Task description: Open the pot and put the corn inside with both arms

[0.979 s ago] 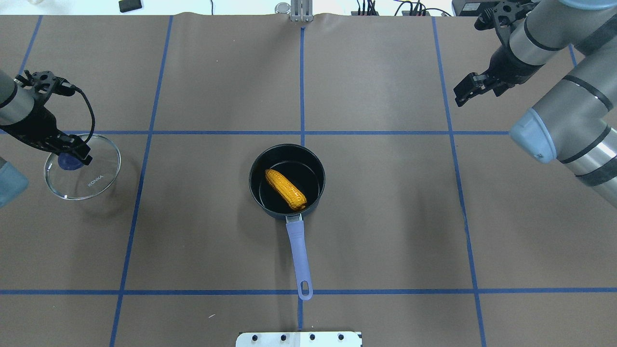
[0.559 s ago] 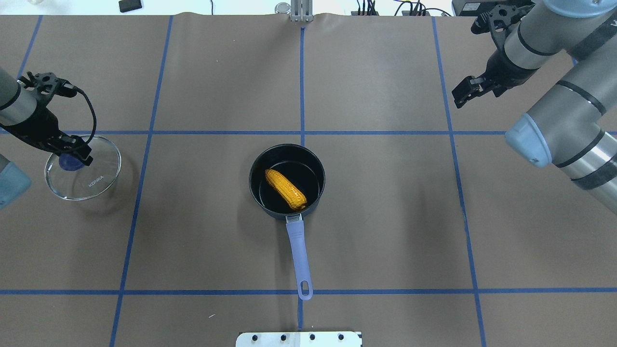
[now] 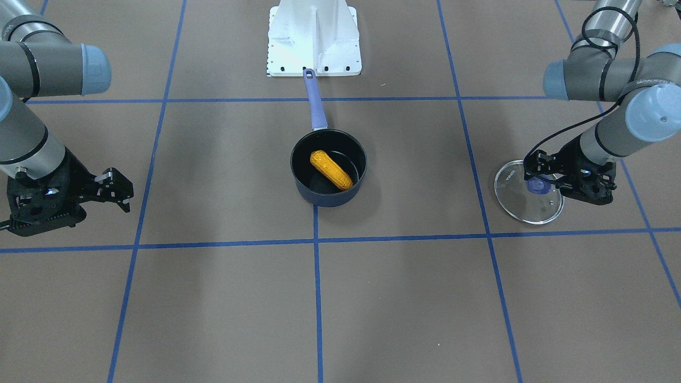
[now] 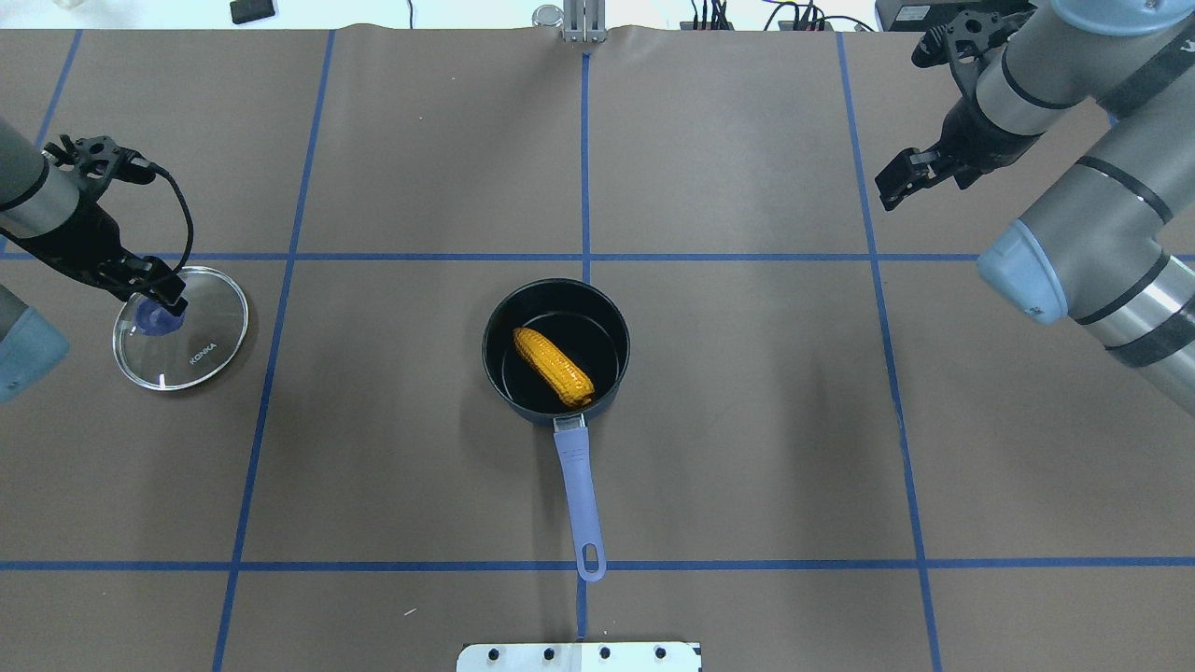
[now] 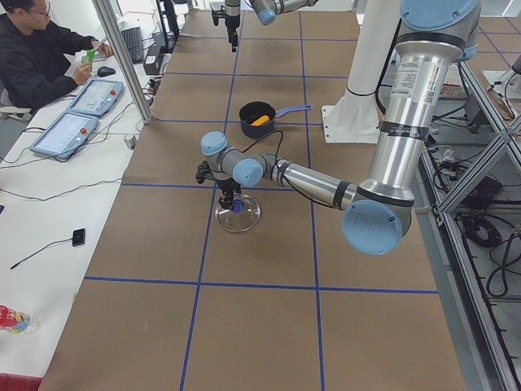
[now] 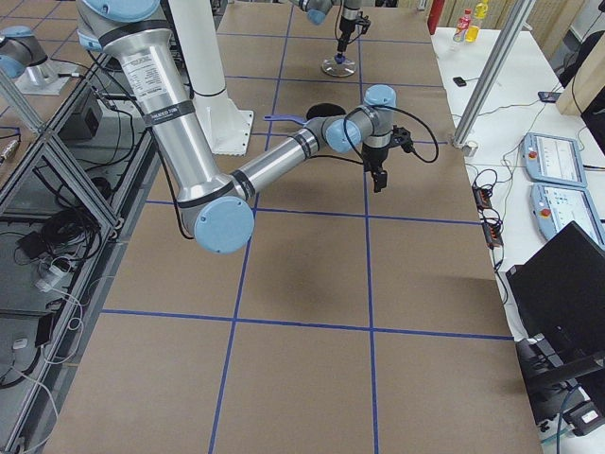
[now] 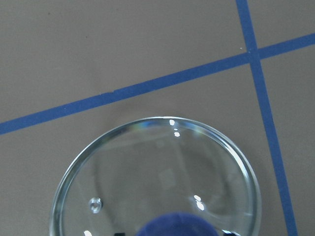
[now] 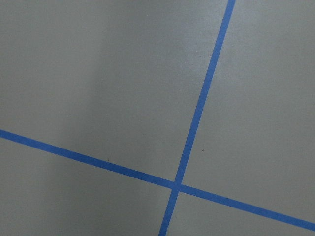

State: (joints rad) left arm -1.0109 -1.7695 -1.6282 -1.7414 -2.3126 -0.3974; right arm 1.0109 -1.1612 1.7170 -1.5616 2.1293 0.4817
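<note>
steps 2/2 done: pot (image 4: 599, 317) open, corn (image 4: 554, 367) inside | left gripper (image 4: 163, 301) open above lid (image 4: 213, 341) | right gripper (image 4: 894, 180) wide, empty | lid released

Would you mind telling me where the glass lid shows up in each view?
Front-facing: glass lid at right, mid-height.
Overhead: lid at left, mid-height.
Exterior left: lid at centre.
Exterior right: lid at top, small.
Left wrist: lid fills bottom.
Right wrist: absent.
Landmark: the pot, mid-table.
</note>
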